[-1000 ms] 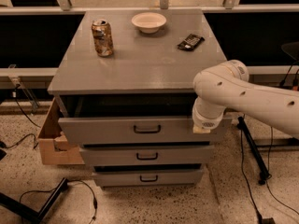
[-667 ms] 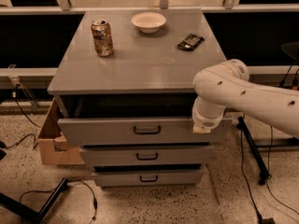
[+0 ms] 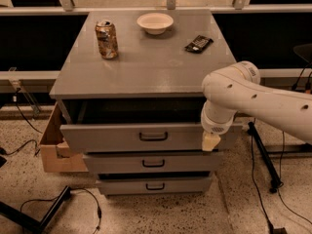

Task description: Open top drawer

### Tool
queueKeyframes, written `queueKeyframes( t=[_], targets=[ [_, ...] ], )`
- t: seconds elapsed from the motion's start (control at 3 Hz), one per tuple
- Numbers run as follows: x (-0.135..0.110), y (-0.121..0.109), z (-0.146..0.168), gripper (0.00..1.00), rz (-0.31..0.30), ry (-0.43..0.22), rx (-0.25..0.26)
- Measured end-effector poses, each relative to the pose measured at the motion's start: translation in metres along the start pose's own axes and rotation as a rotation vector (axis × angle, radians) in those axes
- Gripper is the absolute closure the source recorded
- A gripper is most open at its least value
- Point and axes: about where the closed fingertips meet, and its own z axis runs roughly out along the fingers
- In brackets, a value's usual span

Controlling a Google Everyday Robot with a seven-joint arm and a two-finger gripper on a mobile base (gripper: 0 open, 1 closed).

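Note:
The top drawer (image 3: 112, 138) of the grey cabinet stands pulled partly out. Its wide front carries a small black bar handle (image 3: 153, 136) at centre, and its inside is dark. Two narrower drawers, the middle one (image 3: 122, 163) and the bottom one (image 3: 122, 185), sit below it, each slightly out. My white arm (image 3: 263, 99) reaches in from the right. My gripper (image 3: 210, 141) hangs down against the right end of the top drawer's front, its beige tip level with that front.
On the cabinet top (image 3: 146, 67) stand a drink can (image 3: 107, 39), a white bowl (image 3: 155, 23) and a black packet (image 3: 199, 44). A cardboard box (image 3: 51, 150) sits at the cabinet's left. Cables and a black stand (image 3: 265, 160) are on the floor at the right.
The top drawer's front and my gripper are about where they were, but the gripper has opened. Everything on the cabinet top is unmoved.

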Motion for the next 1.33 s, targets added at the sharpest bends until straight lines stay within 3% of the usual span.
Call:
queueKeyframes(
  t=[0.33, 0.67, 1.0, 1.33],
  targets=[
    [0.000, 0.000, 0.000, 0.00, 0.000, 0.000, 0.000],
    [0.000, 0.001, 0.001, 0.00, -0.005, 0.001, -0.010],
    [0.001, 0.013, 0.000, 0.15, -0.004, 0.016, -0.070],
    [0.003, 0.041, -0.006, 0.39, 0.000, 0.050, -0.178]
  ],
)
